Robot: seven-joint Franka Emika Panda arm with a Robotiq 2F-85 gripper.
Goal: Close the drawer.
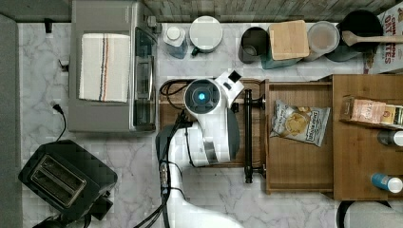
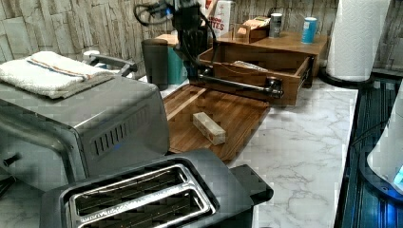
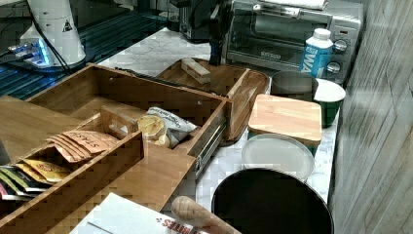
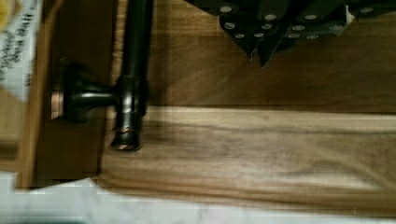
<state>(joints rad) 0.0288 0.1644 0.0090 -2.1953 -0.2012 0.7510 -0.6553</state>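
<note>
The drawer (image 1: 298, 156) stands pulled out of the wooden cabinet, with a chip bag (image 1: 299, 122) lying inside it. Its black bar handle (image 1: 248, 135) runs across the front on two mounts. My gripper (image 4: 258, 51) hovers over the darker wooden tray (image 2: 228, 111), on the tray side of the handle (image 4: 135, 46) and near one end of it. The fingertips are pressed together with nothing between them. In the wrist view a strip of tray wood shows between the fingers and the bar. In the left view the gripper (image 2: 192, 75) hangs at the left end of the handle (image 2: 237, 84).
A small wooden block (image 2: 209, 127) lies on the tray. The cabinet top (image 1: 363, 156) carries a tea box and bottles. A toaster oven (image 1: 111, 66) and a toaster (image 1: 62, 178) stand on the top view's left, and jars and cups line the back wall. A paper towel roll (image 2: 354, 38) stands beside the cabinet.
</note>
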